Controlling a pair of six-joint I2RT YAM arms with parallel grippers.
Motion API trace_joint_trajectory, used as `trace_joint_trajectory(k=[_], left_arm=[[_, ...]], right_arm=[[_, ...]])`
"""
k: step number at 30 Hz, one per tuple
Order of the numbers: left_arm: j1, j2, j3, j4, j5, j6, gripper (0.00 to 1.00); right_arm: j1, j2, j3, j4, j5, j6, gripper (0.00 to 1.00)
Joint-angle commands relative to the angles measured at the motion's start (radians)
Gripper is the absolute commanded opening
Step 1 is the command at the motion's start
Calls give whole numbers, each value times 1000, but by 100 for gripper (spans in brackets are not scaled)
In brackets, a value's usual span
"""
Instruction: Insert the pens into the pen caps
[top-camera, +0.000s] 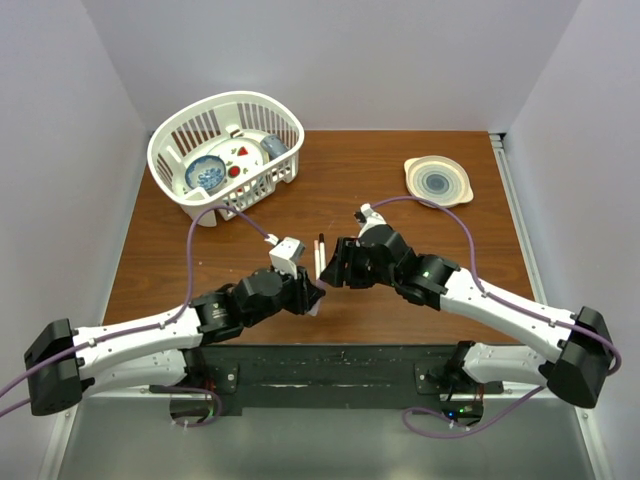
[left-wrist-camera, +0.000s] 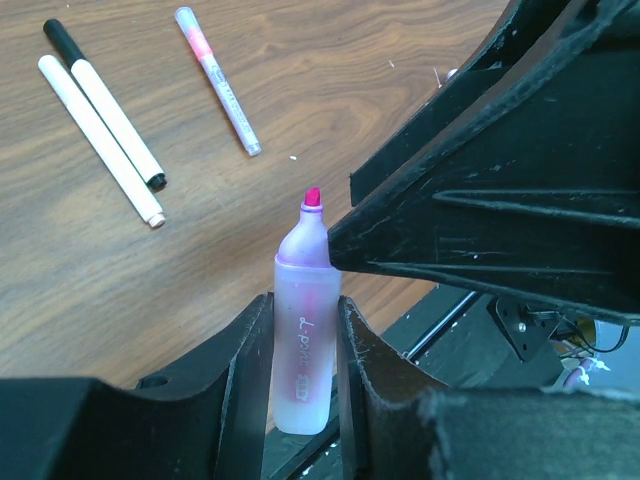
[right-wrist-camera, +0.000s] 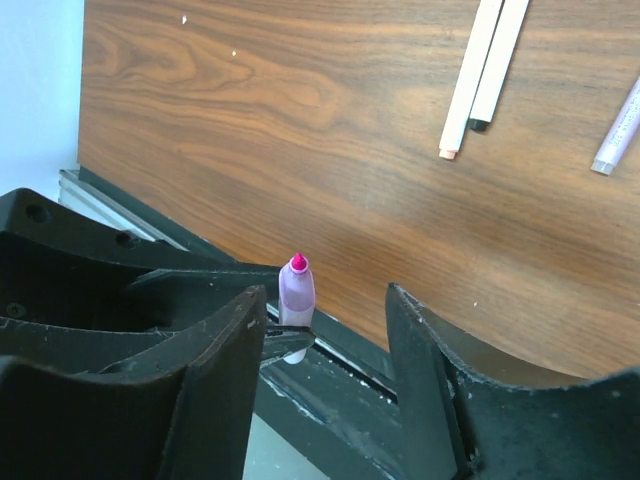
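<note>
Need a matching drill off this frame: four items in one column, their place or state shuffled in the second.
Column 1
1. lilac marker
2. white pens
3. white basket
4. right claw

Column 2
A. at the far left of the table, holding dishes
B. open, gripping nothing
C. upright, clamped in the left claw
D. lying side by side on the wood

Pairs: 1-C, 2-D, 3-A, 4-B
</note>
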Motion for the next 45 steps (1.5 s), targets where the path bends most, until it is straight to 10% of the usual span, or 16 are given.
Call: trace_joint_trajectory(k=[1,15,23,29,45], left_arm=[[-8,-14,-5,65,-18,33,0],[-23,-43,-8,109,-32,73,0],[-24,-101,-33,122,-33,67,0],[-24,-198,-22,71,5,79,49],[-24,-355,57,154,408,25,65]], right_arm=[[0,-13,19,39,-14,0,53],[-1,36,-9,89,-102,-1,40],[-1,-1,-24,186,-160,-29,1],[-3,-92,53,208,-249,-240,0],[-3,-266,20,468,-513,-215,0]])
